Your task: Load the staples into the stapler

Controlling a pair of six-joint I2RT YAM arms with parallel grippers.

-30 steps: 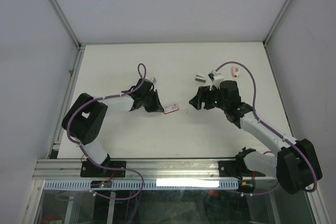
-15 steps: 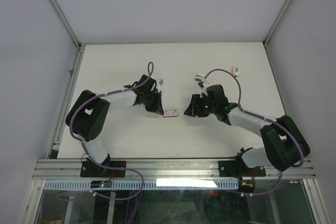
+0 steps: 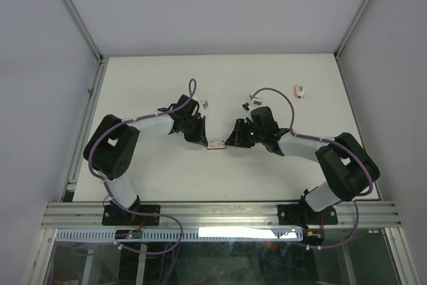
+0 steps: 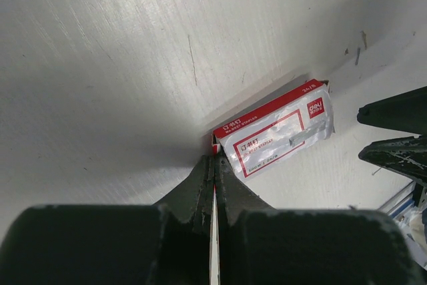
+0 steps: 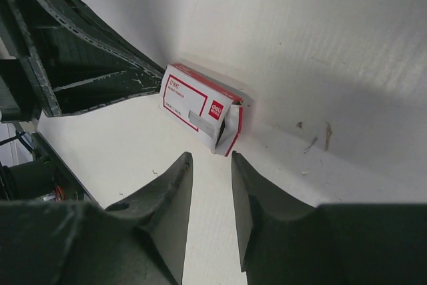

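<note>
A little red-and-white staple box [image 3: 216,144] lies flat on the white table between my two grippers. My left gripper [image 4: 215,159] is shut on the thin flap at the box's [image 4: 273,135] near end. It also shows in the top view [image 3: 204,139]. My right gripper [image 5: 211,158] is open and empty, with its tips just short of the box's open end [image 5: 227,129]. It also shows in the top view [image 3: 231,141]. A small silvery-grey piece [image 3: 251,100], by its look the staples, lies behind my right wrist by the purple cable.
A pink short bar [image 3: 299,90] lies at the far right of the table. Metal frame rails run along the table's left [image 3: 90,101] and right edges. The wall is at the back.
My right gripper has moved left, up to the box's open end. My left gripper has stayed on the box's other end. The box shifted slightly.
</note>
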